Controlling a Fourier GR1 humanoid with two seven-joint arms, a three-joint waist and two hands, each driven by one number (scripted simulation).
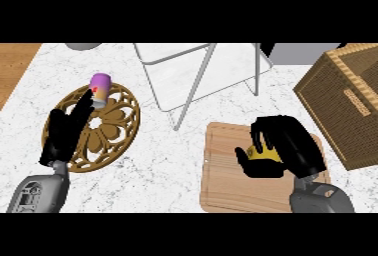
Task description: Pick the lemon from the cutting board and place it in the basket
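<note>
The left hand (68, 131) rested with straight fingers near the counter's left edge. On the cutting board (225, 175) at the front, the right hand (280, 147) curled round the lemon (264, 154). The lemon looked grabbed, but it had not yet gone to the basket (347, 100) at the right edge.

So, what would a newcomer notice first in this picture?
First, the right hand curled round the yellow lemon over the cutting board. Next, the wicker basket at the right edge. Then the left hand, open over a round trivet that carries a purple can.
</note>
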